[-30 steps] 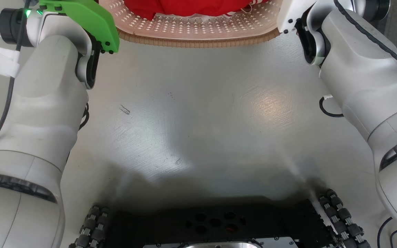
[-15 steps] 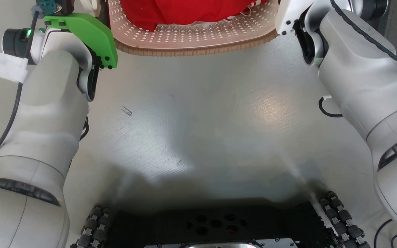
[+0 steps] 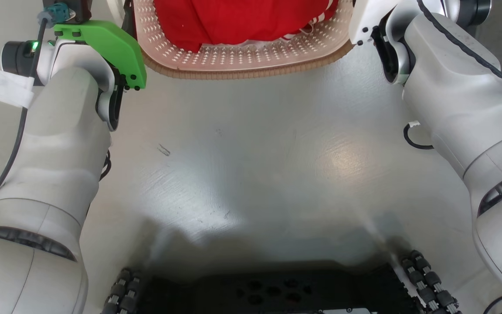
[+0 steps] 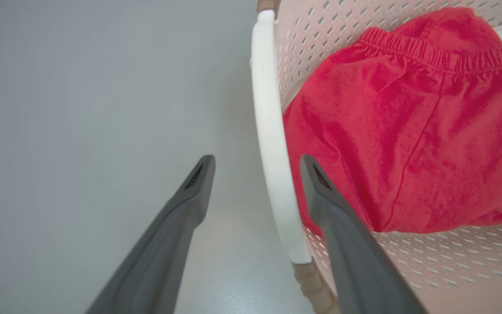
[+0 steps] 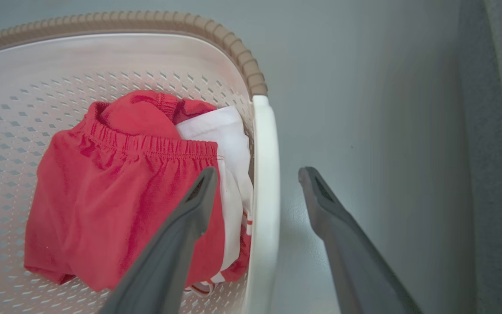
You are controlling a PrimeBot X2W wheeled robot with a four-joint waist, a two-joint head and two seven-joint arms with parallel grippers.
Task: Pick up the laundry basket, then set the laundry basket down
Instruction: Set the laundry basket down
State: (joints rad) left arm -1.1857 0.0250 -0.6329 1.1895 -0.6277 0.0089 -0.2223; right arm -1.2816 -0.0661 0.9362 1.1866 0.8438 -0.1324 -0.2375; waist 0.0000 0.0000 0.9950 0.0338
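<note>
The laundry basket (image 3: 242, 73) is at the top of the head view, between both forearms, over the pale floor (image 3: 255, 152). The left tool (image 4: 256, 160) is spread, its fingers either side of the near white handle (image 4: 268, 109). The right tool (image 5: 257, 171), also spread, straddles the far white handle (image 5: 265, 131). Red shorts (image 4: 408, 131) lie inside the basket.
</note>
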